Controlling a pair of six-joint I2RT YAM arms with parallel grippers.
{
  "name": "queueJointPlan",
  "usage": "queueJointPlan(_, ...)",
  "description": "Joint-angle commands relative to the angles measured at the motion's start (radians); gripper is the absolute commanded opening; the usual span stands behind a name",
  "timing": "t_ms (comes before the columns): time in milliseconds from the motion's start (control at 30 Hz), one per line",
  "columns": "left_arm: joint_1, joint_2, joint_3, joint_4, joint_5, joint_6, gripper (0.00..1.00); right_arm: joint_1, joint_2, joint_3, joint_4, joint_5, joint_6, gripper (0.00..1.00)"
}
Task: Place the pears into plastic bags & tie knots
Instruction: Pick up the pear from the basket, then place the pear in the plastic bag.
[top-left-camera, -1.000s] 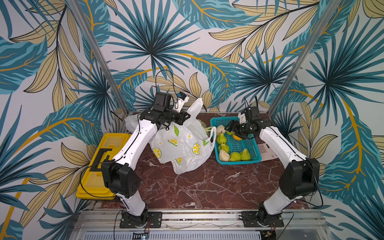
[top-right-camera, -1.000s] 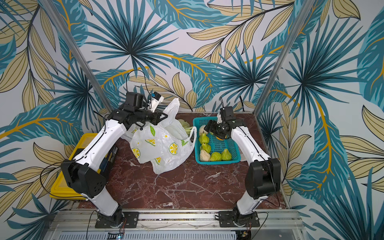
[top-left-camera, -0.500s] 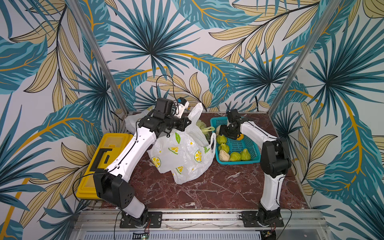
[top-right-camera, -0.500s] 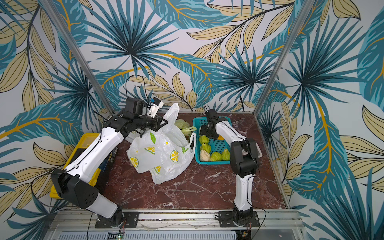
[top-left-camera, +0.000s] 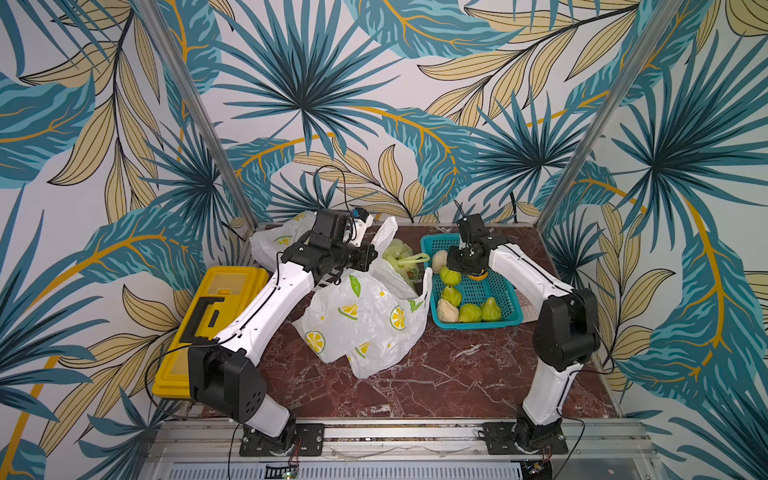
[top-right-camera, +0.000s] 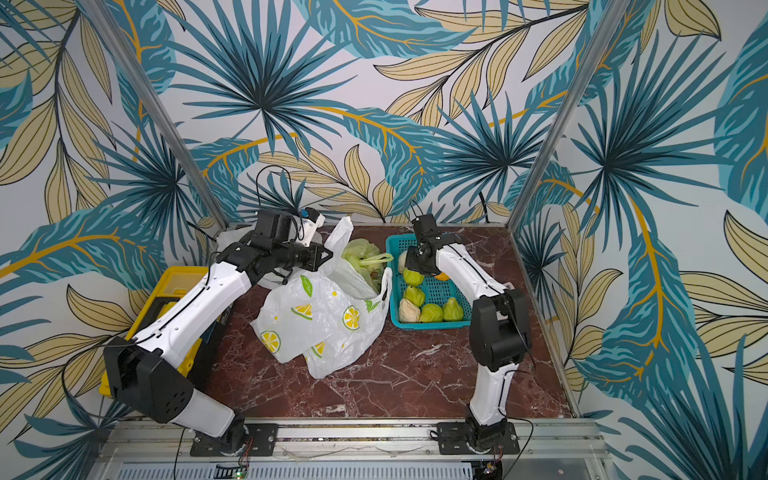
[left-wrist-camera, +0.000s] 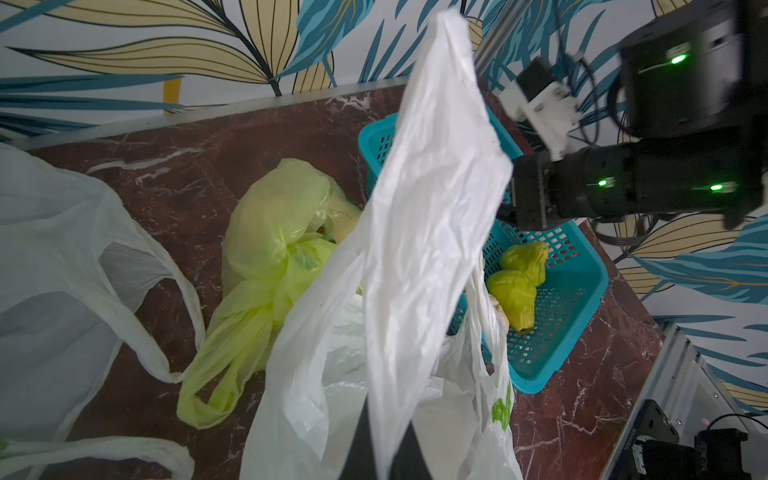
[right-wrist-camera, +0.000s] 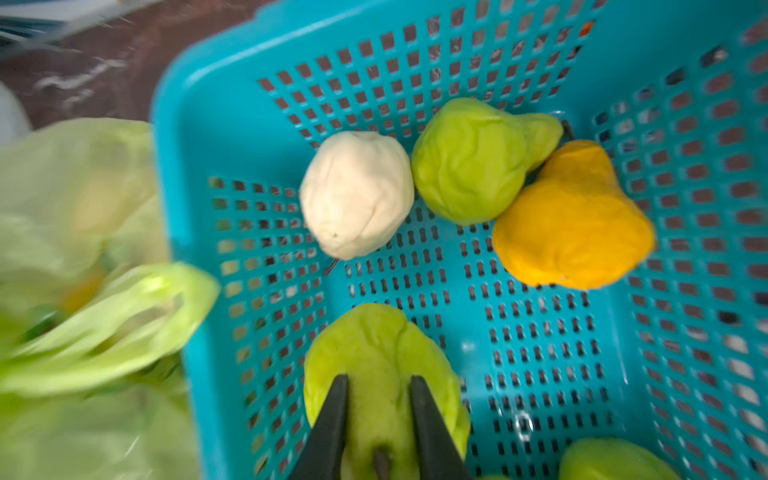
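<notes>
A white lemon-print plastic bag sags at mid table. My left gripper is shut on its raised handle. Behind it lies a yellow-green bag with a bunched knot. Another white bag lies at the back left. Green and cream pears lie in the teal basket. My right gripper is down in the basket, its fingers pressed into both sides of a green pear.
A yellow-orange fruit lies in the basket beside a cream pear and a green pear. A yellow toolbox sits at the table's left edge. Walls close in the back and both sides.
My right gripper has come down at the basket's near-bag end and its jaws have closed from wide onto a green pear. The left gripper keeps holding the bag handle up.
</notes>
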Motion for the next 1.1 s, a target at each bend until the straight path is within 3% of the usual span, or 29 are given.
queueJointPlan(0,0.0,-0.053,-0.02,0.108,0.016,-0.023,0.05,0.017,-0.174,-0.061,-0.029,-0.135,0.049,0.13)
queueJointPlan(133,-0.015,-0.055,-0.027,0.138,0.049,-0.033,0.05,0.141,-0.261,-0.116,0.051,-0.243,0.161,0.12)
queueJointPlan(333,-0.059,-0.051,-0.03,0.2,0.085,-0.061,0.05,0.318,-0.148,-0.099,0.318,-0.349,0.38,0.1)
queueJointPlan(500,-0.064,-0.08,-0.094,0.311,0.099,-0.125,0.03,0.343,-0.067,-0.27,0.654,-0.356,0.588,0.11)
queueJointPlan(567,-0.064,-0.096,-0.131,0.36,0.088,-0.124,0.03,0.345,-0.039,-0.282,0.66,-0.333,0.566,0.13)
queueJointPlan(667,-0.054,-0.103,-0.179,0.392,0.058,-0.113,0.02,0.345,-0.03,-0.275,0.6,-0.325,0.496,0.25)
queueJointPlan(733,-0.032,-0.091,-0.195,0.394,0.052,-0.121,0.01,0.343,-0.041,-0.237,0.498,-0.362,0.41,0.46)
queueJointPlan(833,-0.006,-0.093,-0.218,0.401,0.019,-0.119,0.01,0.328,-0.096,-0.162,0.235,-0.352,0.259,0.62)
queueJointPlan(1067,0.02,-0.095,-0.26,0.399,-0.02,-0.158,0.01,0.155,-0.317,-0.276,-0.055,-0.103,0.087,0.67)
